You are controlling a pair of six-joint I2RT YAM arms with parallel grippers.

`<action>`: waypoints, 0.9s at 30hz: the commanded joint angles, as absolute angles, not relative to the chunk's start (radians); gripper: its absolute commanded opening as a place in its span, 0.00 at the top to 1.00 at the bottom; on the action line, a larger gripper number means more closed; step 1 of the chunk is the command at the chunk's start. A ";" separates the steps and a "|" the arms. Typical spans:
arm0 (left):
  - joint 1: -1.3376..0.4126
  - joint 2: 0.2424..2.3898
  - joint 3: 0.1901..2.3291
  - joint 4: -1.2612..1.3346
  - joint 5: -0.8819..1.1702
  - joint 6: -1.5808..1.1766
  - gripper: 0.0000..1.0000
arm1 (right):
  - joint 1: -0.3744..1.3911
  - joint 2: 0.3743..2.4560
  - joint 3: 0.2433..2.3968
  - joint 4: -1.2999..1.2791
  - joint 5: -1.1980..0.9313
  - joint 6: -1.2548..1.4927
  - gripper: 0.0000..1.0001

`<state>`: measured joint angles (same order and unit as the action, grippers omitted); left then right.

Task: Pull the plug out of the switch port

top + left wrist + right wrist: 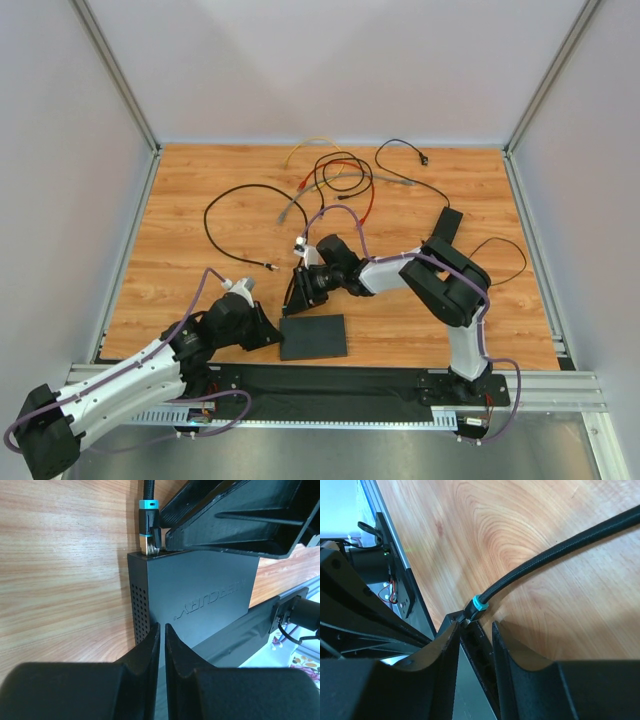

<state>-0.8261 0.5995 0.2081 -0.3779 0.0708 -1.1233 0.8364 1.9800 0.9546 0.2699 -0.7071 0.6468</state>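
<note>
From above: wood-grain tabletop (180, 260) between white walls (330, 60); black switch (313, 337) flat near the front edge, left gripper (272, 338) at its left side, right gripper (296, 295) at its far edge, loose cables (335, 180) behind. Left wrist: teal-collared plug (148, 527) seated in a corner port, fingers (140, 670) nearly closed against the switch. Right wrist: fingers (445, 660) spread, plug just past their tips, braided cable (560, 550) trailing off.
</note>
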 commanded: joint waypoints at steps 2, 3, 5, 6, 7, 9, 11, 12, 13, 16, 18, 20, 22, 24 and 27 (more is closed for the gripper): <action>-0.830 0.604 0.199 -0.360 0.077 -1.135 0.86 | 0.850 2.003 0.997 0.261 -0.727 0.643 0.67; -0.830 0.603 0.199 -0.360 0.077 -1.135 0.86 | 0.850 2.008 0.997 0.264 -0.733 0.644 0.66; -0.830 0.600 0.198 -0.360 0.078 -1.135 0.86 | 0.848 2.010 0.999 0.267 -0.738 0.649 0.66; -0.831 0.601 0.196 -0.360 0.080 -1.135 0.85 | 0.850 2.013 0.999 0.267 -0.738 0.649 0.66; -0.830 0.598 0.196 -0.360 0.080 -1.135 0.86 | 0.850 2.013 1.000 0.267 -0.739 0.650 0.66; -0.830 0.598 0.195 -0.359 0.080 -1.135 0.86 | 0.850 2.022 1.003 0.275 -0.752 0.661 0.65; -0.828 0.594 0.195 -0.360 0.080 -1.134 0.86 | 0.851 2.028 1.002 0.290 -0.758 0.670 0.65; -0.830 0.594 0.196 -0.360 0.080 -1.134 0.86 | 0.850 2.037 1.003 0.296 -0.765 0.679 0.65; -0.830 0.594 0.195 -0.359 0.080 -1.134 0.85 | 0.850 2.039 1.005 0.299 -0.767 0.681 0.65; -0.830 0.595 0.193 -0.359 0.081 -1.132 0.86 | 0.850 2.048 1.008 0.298 -0.765 0.689 0.65; -0.830 0.594 0.192 -0.357 0.081 -1.135 0.86 | 0.850 2.056 1.011 0.301 -0.767 0.698 0.65; -0.830 0.592 0.192 -0.356 0.083 -1.135 0.85 | 0.850 2.065 1.014 0.305 -0.770 0.704 0.65; -0.830 0.592 0.192 -0.356 0.083 -1.135 0.86 | 0.850 2.068 1.012 0.311 -0.770 0.710 0.65; -0.830 0.592 0.192 -0.356 0.083 -1.132 0.86 | 0.850 2.069 1.012 0.310 -0.769 0.710 0.65; -0.830 0.591 0.190 -0.356 0.084 -1.132 0.86 | 0.848 2.071 1.014 0.308 -0.767 0.710 0.65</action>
